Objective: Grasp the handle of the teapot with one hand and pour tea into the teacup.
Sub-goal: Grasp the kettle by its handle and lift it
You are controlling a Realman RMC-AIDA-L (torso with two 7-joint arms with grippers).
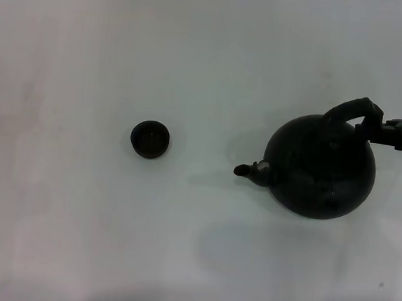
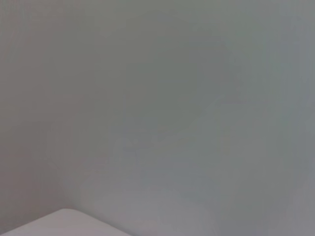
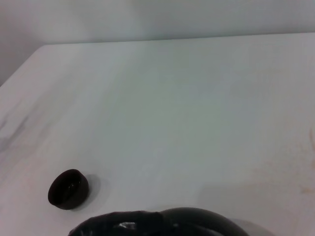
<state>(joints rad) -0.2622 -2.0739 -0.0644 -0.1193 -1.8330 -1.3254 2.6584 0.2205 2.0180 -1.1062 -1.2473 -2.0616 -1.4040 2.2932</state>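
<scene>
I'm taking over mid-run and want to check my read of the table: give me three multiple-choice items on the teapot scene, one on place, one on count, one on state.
1. Where is the teacup relative to the teapot?
A. On the robot's left of it, apart
B. Touching its spout
C. On the robot's right of it

2. How many cups are on the table?
A. One
B. Two
C. Three

3. Where is the right gripper?
A. Over the teacup
B. At the handle
C. Flat on the table

Answers: 1 A, bare table lies between spout and cup. 2 A, the head view shows a single cup. 3 B, it reaches in from the right edge to meet the arched hoop.
</scene>
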